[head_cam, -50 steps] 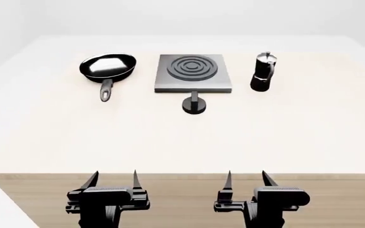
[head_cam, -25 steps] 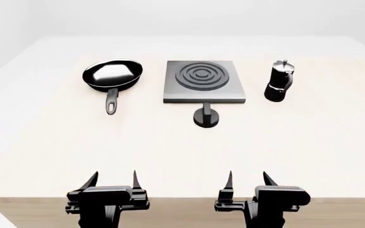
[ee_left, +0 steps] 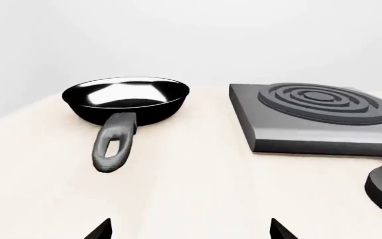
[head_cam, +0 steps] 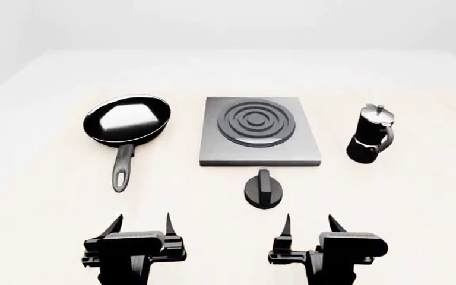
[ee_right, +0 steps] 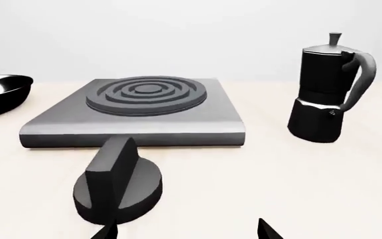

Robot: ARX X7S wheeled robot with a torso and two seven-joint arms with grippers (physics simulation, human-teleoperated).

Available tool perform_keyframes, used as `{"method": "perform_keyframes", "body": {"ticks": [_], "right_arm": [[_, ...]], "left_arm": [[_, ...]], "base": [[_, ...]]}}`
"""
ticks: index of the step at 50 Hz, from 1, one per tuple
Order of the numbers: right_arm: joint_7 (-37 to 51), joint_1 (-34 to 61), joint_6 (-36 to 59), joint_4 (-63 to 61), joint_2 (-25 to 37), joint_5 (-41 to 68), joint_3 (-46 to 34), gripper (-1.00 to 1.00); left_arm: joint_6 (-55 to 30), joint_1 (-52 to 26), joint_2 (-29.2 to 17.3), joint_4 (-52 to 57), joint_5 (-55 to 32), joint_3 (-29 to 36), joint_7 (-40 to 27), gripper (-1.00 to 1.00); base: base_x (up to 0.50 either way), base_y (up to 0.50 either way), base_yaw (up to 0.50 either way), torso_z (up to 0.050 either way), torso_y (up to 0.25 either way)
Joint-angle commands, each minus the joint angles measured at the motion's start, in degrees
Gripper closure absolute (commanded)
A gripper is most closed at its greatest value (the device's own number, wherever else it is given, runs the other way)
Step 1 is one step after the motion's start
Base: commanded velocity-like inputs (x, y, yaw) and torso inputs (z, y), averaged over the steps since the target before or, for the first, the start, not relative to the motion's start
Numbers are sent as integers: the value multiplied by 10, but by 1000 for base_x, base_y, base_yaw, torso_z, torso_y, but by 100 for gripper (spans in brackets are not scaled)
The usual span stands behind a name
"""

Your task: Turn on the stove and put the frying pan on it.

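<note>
Frying pan [head_cam: 127, 122] – round, black, glossy inside, long handle; left gripper [head_cam: 142, 224], right gripper [head_cam: 308, 224] both spread, empty.

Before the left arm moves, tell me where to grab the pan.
Grip the pan by its handle, probably near mid-length. The handle lies flat on the table, pointing back toward the robot, almost in line with the open left gripper, so come straight forward and down, with the jaws straddling its width.
</note>
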Motion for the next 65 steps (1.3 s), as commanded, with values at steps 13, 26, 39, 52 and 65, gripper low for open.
{"method": "perform_keyframes", "body": {"ticks": [13,26,39,52,65], "right_arm": [[8,1,-3,4,8,13,-8,-100],[14,2,3,-1,13,11,-18,-100],[36,6,76,-54,12,25,-24,-100],[60,53,278,-159,10,93,-23,-100],[64,96,368,-180,2,136,-31,-100]], "left_arm": [[2,-1,-8,-2,-7,10,-11,-100],[3,0,-13,3,-9,16,-17,-100],[7,-2,-17,-2,-13,20,-20,-100],[12,-3,-19,-6,-17,24,-24,-100],[12,-4,-22,-7,-21,28,-29,-100]], "base": [[500,0,0,0,1],[500,0,0,0,0],[115,0,0,0,0],[0,0,0,0,0],[0,0,0,0,0]]}}
